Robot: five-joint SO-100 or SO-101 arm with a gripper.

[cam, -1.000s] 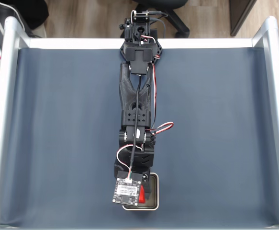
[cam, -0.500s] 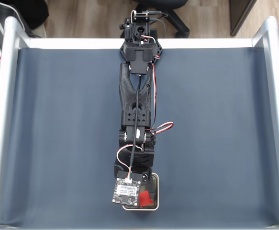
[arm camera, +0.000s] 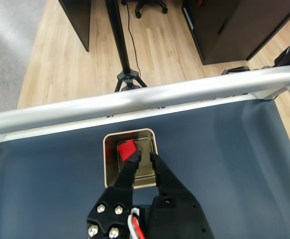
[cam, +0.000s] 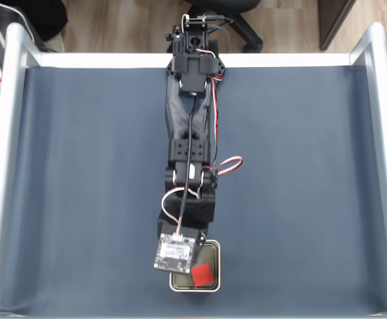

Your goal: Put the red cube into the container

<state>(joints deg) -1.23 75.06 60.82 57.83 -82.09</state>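
Resting inside the container [arm camera: 112, 164], the cube [arm camera: 127, 149] lies toward the far side as the wrist view shows it, close to the silvery rail [arm camera: 135, 102] at the desk [cam: 80, 173] edge. In the fixed view the cube [cam: 202, 272] sits free on the tray floor in the lower right part of the container [cam: 214, 266], with nothing gripping it. The hand [arm camera: 144, 155] hangs just above the tray, its jaws nearly closed, one fingertip [arm camera: 133, 158] overlapping the cube's near edge in the wrist view but raised clear above it.

Judging from this, the drop is done and the step in hand is the retreat. To do it well, the hand should rise straight up before swinging anywhere, keeping its jaws nearly closed so the near fingertip does not snag the cube or tip the light tray. A sideways pull now could drag the container across the dark mat.
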